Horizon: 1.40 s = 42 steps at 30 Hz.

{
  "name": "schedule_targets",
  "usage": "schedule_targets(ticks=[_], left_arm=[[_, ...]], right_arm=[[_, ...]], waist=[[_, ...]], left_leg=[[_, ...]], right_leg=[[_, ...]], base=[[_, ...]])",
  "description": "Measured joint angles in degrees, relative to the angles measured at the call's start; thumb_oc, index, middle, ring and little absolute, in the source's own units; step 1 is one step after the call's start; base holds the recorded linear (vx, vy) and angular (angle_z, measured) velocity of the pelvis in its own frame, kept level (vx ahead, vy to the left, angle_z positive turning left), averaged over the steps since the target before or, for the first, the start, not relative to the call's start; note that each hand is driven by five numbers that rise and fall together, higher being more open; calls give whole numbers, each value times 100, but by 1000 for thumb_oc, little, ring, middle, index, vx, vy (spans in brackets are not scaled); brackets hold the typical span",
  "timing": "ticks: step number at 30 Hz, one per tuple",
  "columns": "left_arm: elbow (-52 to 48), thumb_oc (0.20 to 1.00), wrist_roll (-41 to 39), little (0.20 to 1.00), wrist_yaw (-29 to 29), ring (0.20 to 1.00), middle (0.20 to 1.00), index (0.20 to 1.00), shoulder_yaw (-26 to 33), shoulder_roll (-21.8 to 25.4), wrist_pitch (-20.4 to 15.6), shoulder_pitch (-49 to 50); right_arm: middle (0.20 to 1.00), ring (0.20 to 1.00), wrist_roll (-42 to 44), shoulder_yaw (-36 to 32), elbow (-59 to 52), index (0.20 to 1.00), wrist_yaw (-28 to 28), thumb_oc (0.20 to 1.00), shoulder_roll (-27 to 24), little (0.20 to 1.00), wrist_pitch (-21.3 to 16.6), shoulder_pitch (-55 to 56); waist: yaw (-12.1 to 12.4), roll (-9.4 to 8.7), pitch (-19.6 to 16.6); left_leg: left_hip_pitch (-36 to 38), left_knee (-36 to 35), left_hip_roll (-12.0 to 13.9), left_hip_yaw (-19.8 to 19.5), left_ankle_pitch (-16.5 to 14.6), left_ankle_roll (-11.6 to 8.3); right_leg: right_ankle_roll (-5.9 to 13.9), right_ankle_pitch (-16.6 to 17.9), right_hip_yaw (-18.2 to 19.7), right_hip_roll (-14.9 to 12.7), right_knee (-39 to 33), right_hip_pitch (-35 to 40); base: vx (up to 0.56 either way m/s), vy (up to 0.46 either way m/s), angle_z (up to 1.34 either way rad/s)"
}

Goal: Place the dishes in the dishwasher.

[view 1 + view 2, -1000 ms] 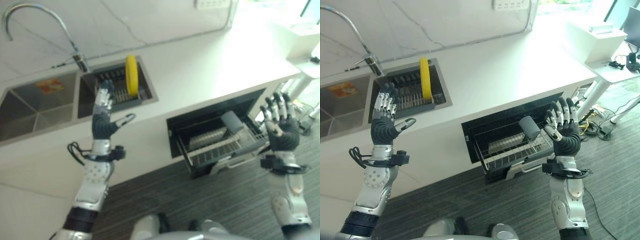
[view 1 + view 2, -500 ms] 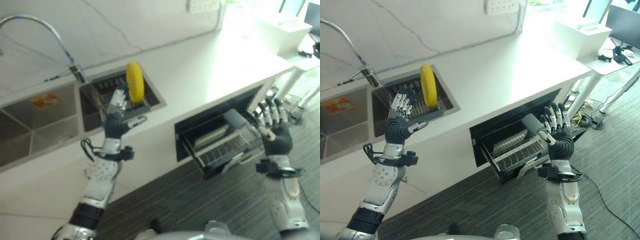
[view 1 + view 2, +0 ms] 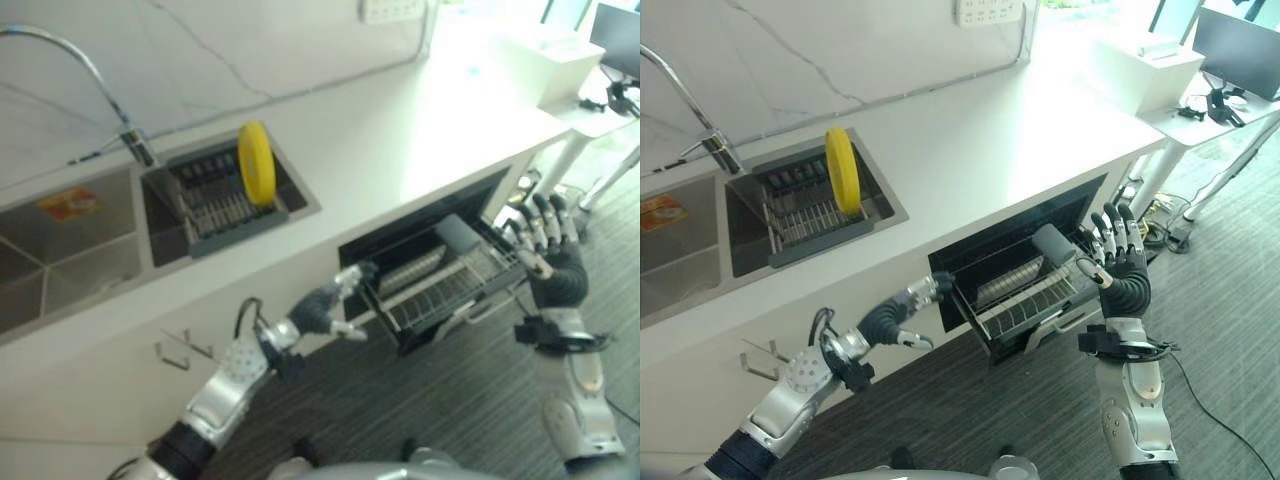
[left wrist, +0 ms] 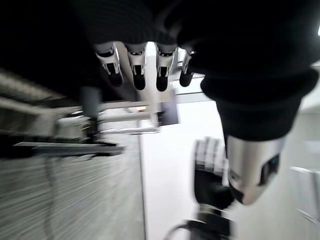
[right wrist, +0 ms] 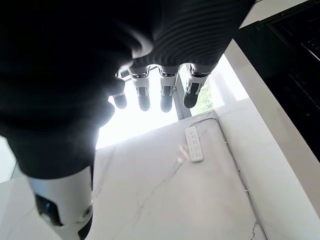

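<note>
Progress looks slight: the round yellow plate (image 3: 842, 170) stands on edge in the dark dish rack (image 3: 810, 215) inside the steel sink (image 3: 700, 250), well apart from the pulled-out wire dishwasher rack (image 3: 1025, 295) below the white counter (image 3: 980, 130). The left hand (image 3: 902, 308), fingers straight and empty, reaches low near the rack's left front corner. The right hand (image 3: 1120, 262) hovers upright beside the rack's right end, fingers spread, holding nothing. Fetching and loading the plate remains, by my judgement.
</note>
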Motion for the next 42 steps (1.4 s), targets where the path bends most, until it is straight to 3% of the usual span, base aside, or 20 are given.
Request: schedule_targets(ticks=[3,5,11,12,13,15,17,19,22,23,24,25,27,28,29,30,33,36,39,42], left_arm=[[2296,1000,412,1000,442,1000,1000,1000,-33,-238,341,405],[2677,1000,599,1000,660,1000,1000,1000,3,-172,445,716],[4925,1000,1370,1000,1339,1000,1000,1000,644,-920,64,418],[4898,1000,1509,1000,1659,1000,1000,1000,664,-915,23,413],[4897,1000,1711,1000,1919,1000,1000,1000,721,-963,150,437],[5017,1000,1700,1000,2082,1000,1000,1000,891,-921,390,513],[5026,1000,1691,1000,2127,1000,1000,1000,1089,-963,535,538],[5139,1000,1684,1000,2230,1000,1000,1000,1249,-1125,531,400],[5016,1000,1467,1000,2345,1000,1000,1000,1319,-1327,497,454],[5137,1000,1452,1000,2391,1000,1000,1000,1411,-1326,399,449],[5110,1000,1427,1000,2457,1000,1000,1000,1554,-1214,349,290],[5089,1000,1422,1000,2488,1000,1000,1000,1522,-1111,307,342],[5179,1000,1424,1000,2477,1000,1000,1000,1526,-1204,280,484],[5320,1000,1424,1000,2471,1000,1000,1000,1524,-1316,266,438],[5378,1000,1424,1000,2445,1000,1000,1000,1524,-1333,267,408],[5376,1000,1425,1000,2437,1000,1000,1000,1522,-1335,261,399],[5332,1000,1427,1000,2426,1000,1000,1000,1515,-1412,209,250],[5253,1000,1425,1000,2429,1000,1000,1000,1501,-1501,54,233],[5270,1000,1424,1000,2432,1000,1000,1000,1475,-1484,-25,349],[5260,1000,1248,1000,2440,1000,1000,1000,1481,-1388,-158,488]], right_arm=[[1000,1000,143,-48,-3,1000,121,1000,-219,1000,2,-78],[1000,1000,228,-50,-2,1000,132,1000,-225,1000,1,-82],[1000,1000,230,-42,-7,1000,-34,1000,229,1000,85,-63],[1000,1000,219,-30,-18,1000,-96,1000,257,1000,123,-21],[1000,1000,219,69,-10,1000,-125,1000,280,1000,139,-55],[1000,1000,181,255,-32,1000,-137,1000,276,1000,193,-91],[1000,1000,168,261,-101,1000,-166,1000,274,1000,208,-218],[1000,1000,176,184,-103,1000,-201,1000,34,1000,227,-289],[1000,1000,293,136,22,1000,-137,1000,-375,1000,236,-308],[1000,1000,297,108,97,1000,-84,1000,-366,1000,209,-332],[1000,1000,303,63,228,1000,-75,1000,-281,1000,222,-322],[1000,1000,315,97,370,1000,-37,1000,-296,1000,234,-431],[1000,1000,336,166,512,1000,-5,1000,-245,1000,213,-730],[1000,1000,318,143,576,1000,7,1000,-236,1000,215,-714],[1000,1000,290,136,595,1000,13,1000,-244,1000,223,-639],[1000,1000,288,123,591,1000,15,1000,-245,1000,223,-609],[1000,1000,287,33,377,1000,25,1000,-248,1000,213,-450],[1000,1000,279,-65,280,1000,160,1000,-119,1000,232,-209],[1000,1000,207,-15,267,1000,221,1000,-58,1000,233,-206],[1000,1000,111,26,264,1000,239,1000,-56,1000,236,-238]], waist=[[-18,-22,-7],[70,-85,-12],[119,-351,-73],[134,-349,-81],[151,-385,-94],[103,-546,-121],[131,-632,-122],[120,-500,-69],[173,-150,-15],[152,-181,41],[112,-404,176],[270,-424,182],[285,-196,250],[229,-66,275],[151,-26,282],[108,-23,280],[-105,-20,275],[-184,-16,247],[-90,-125,231],[118,-147,227]], left_leg=[[66,-9,-26,-1,-28,-27],[63,-11,-85,-4,-45,-2],[146,-219,-533,-12,-212,284],[147,-313,-482,105,-160,420],[109,-303,-386,255,-156,432],[43,-274,-298,328,-73,407],[7,-117,-339,477,-129,366],[-122,97,-371,226,-204,321],[-246,433,-274,136,-247,230],[-618,1211,-229,-114,-315,106],[-1343,2521,-171,-510,-299,-93],[-1745,2852,-25,-670,-353,-162],[-1555,1153,380,-910,-155,-403],[-1453,620,666,-944,-12,-559],[-1331,302,860,-779,1,-572],[-1265,185,895,-698,3,-571],[-638,-163,677,-516,35,-549],[-16,-346,107,-518,342,-202],[-35,-324,-185,-503,243,-47],[-33,-325,-311,-522,194,31]], right_leg=[[1,-1,78,-7,-5,33],[18,9,88,-54,8,25],[333,-2,253,-508,667,-294],[330,316,234,-467,798,-511],[313,139,-9,-306,1045,-734],[9,-352,-77,282,1243,-891],[-287,-408,-438,454,850,-708],[-553,-259,-339,624,209,-366],[-675,-256,-433,712,77,-214],[-892,-394,-298,732,75,-216],[-982,-416,-69,673,119,-244],[-822,-330,52,699,67,-257],[-749,-320,215,916,40,-218],[-753,-317,262,1047,58,-176],[-815,-288,253,1088,44,-85],[-825,-282,250,1081,32,-41],[-834,-276,257,1057,-165,209],[-730,-340,271,952,-183,311],[-500,-356,254,644,-166,292],[-375,-307,221,532,-305,377]], base=[[94,110,-7],[104,198,1],[106,134,-4],[74,-73,-45],[39,-115,-55],[21,-158,-32],[16,-221,-17],[-18,-205,25],[30,-177,33],[59,-8,55],[113,135,24],[187,197,-30],[227,230,-66],[156,198,-35],[126,181,-19],[128,158,-19],[122,100,-13],[141,68,1],[65,-11,8],[57,-17,8]])
